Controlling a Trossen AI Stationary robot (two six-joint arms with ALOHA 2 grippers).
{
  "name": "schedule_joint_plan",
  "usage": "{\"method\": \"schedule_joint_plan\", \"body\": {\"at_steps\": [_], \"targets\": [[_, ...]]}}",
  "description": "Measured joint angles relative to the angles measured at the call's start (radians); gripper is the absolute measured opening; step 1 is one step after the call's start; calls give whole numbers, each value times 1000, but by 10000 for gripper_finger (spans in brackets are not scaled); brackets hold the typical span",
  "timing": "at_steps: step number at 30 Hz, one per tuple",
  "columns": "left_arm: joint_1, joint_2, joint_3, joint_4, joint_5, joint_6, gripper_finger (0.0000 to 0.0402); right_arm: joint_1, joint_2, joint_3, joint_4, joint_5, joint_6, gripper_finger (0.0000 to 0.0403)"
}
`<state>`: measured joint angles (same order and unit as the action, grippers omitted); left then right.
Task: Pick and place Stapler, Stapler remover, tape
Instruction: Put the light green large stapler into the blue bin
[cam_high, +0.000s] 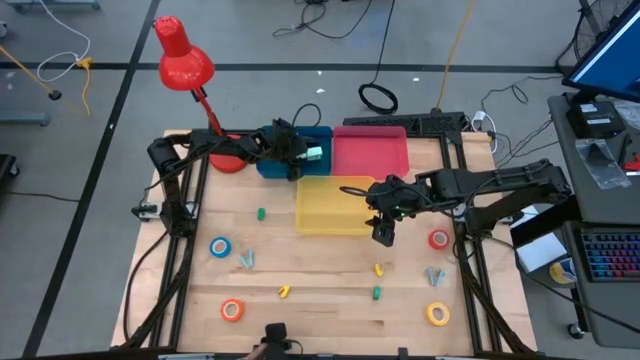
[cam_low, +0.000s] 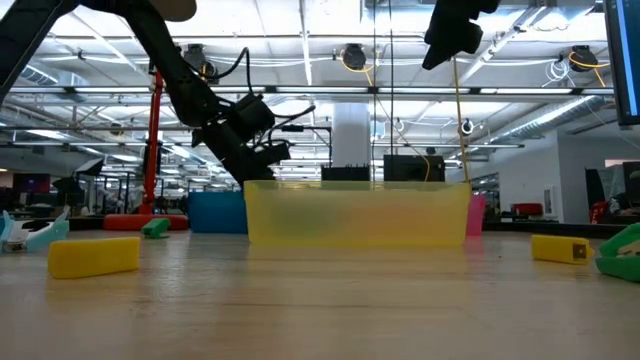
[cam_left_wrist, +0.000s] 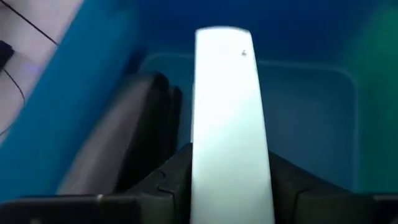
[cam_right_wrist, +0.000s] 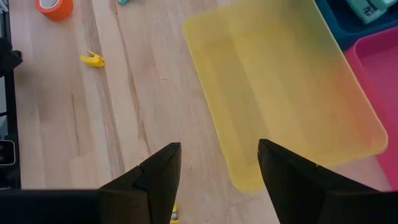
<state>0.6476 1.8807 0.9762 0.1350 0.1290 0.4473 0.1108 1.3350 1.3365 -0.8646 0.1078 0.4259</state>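
Holding a pale stapler (cam_left_wrist: 227, 118) over the blue bin (cam_high: 322, 140), the left gripper (cam_high: 298, 155) is sitting at the bin's middle-right part; wrist cam is showing the stapler standing up between its fingers (cam_left_wrist: 168, 186), pressed on both sides, blue floor behind it. Right gripper (cam_high: 383, 233) is hovering w/ nothing in it just off the yellow bin's (cam_high: 315, 205) front-right corner, fingers (cam_right_wrist: 158, 171) standing apart w/ bare wood between them. Pink bin (cam_high: 370, 155) is sitting behind the yellow one, right of the blue. Tape isn't binned yet: blue roll (cam_high: 219, 247) front-left on the table (cam_high: 330, 310), orange roll (cam_high: 232, 310) nearer the front edge, red roll (cam_high: 438, 239) on the right just beside the right arm, yellow roll (cam_high: 438, 314) front-right. Loose small bits also lying on the wood: green piece (cam_high: 261, 213) left of the yellow bin, yellow piece (cam_high: 284, 291) mid-front, another green (cam_high: 377, 293) and yellow (cam_high: 379, 269) near centre, grey claws (cam_high: 247, 259) by the blue roll and (cam_high: 434, 275) below the red one. Can't tell from here which of those are removers vs staplers. Red lamp (cam_high: 183, 60) is standing at the back-left corner.
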Motion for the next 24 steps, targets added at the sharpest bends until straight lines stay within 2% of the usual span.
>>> {"method": "schedule_joint_plan", "body": {"at_steps": [10, 15, 24], "targets": [[0, 1, -1, -5, -12, 3, 154, 0, 0, 0, 0, 0, 0, 207], [-10, -8, -1, -5, -80, -3, 155, 0, 0, 0, 0, 0, 0, 205], [-26, -49, -2, -5, -138, 50, 156, 0, 0, 0, 0, -3, -3, 208]]}}
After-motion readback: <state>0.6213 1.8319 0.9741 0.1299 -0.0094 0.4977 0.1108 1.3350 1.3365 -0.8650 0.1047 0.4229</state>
